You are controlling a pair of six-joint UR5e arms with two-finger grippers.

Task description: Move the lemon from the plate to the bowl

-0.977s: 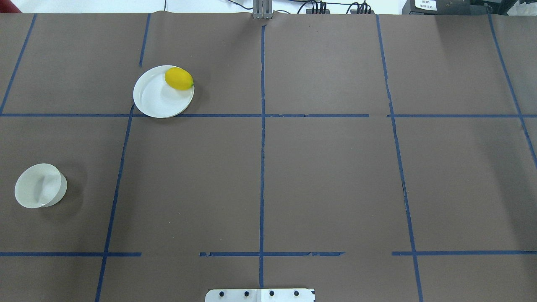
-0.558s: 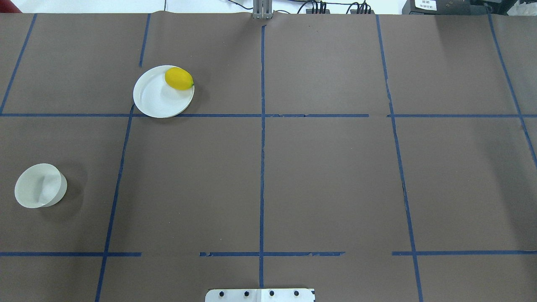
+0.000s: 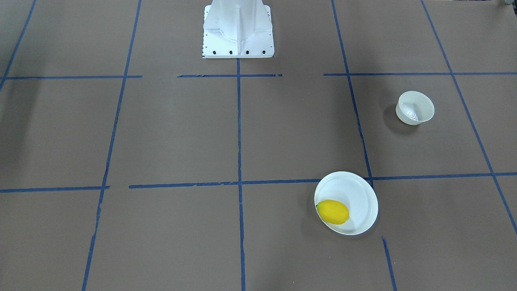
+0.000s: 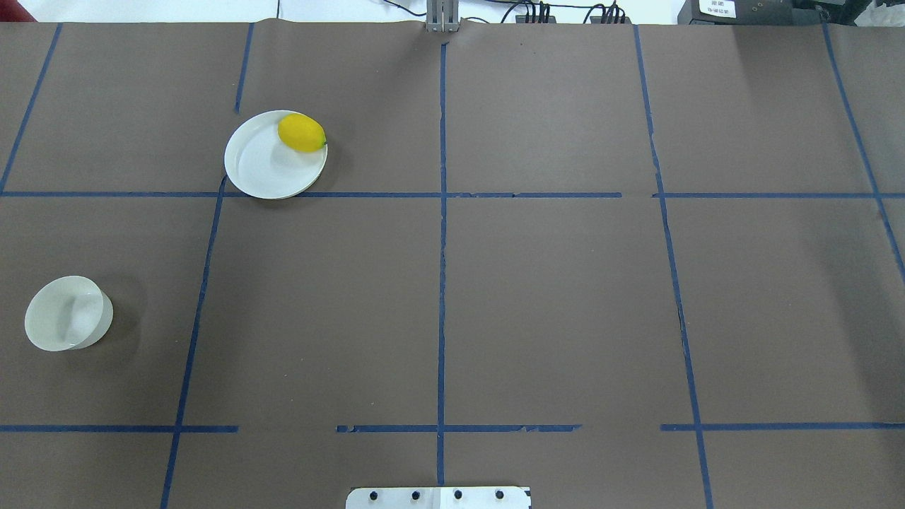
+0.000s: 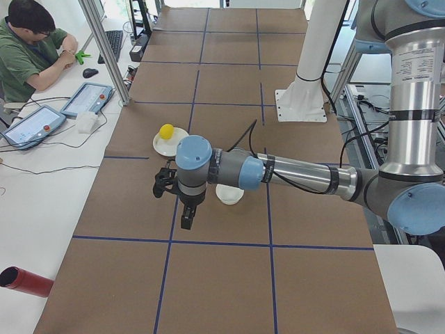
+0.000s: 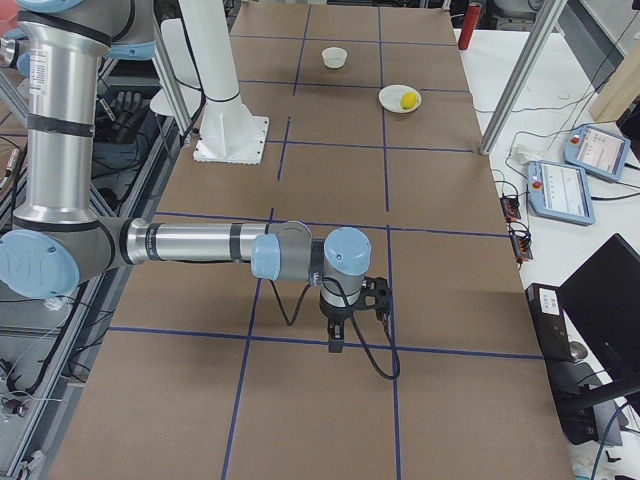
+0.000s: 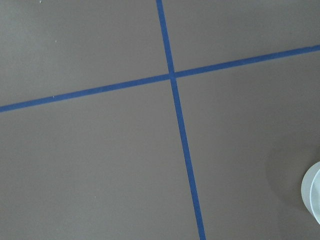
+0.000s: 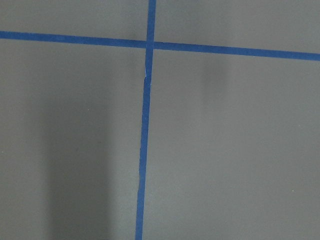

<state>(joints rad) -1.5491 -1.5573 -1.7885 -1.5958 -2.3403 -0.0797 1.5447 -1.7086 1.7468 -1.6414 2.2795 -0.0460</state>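
Observation:
The yellow lemon (image 4: 302, 133) lies on the far right edge of the white plate (image 4: 265, 170), at the back left of the table; both also show in the front view, lemon (image 3: 332, 211) and plate (image 3: 359, 194). The small white bowl (image 4: 67, 313) stands empty near the table's left edge, and its rim shows in the left wrist view (image 7: 312, 192). My left gripper (image 5: 185, 221) hangs above the table beside the bowl (image 5: 229, 195); I cannot tell if it is open. My right gripper (image 6: 335, 342) hangs over bare table far from all three; I cannot tell its state.
Blue tape lines (image 4: 441, 233) divide the brown table cover. The white robot base mount (image 3: 237, 30) stands at the robot's edge. An operator (image 5: 28, 49) sits beyond the table's far side with teach pendants (image 5: 87, 99). A red cylinder (image 5: 24, 282) lies off the table's end.

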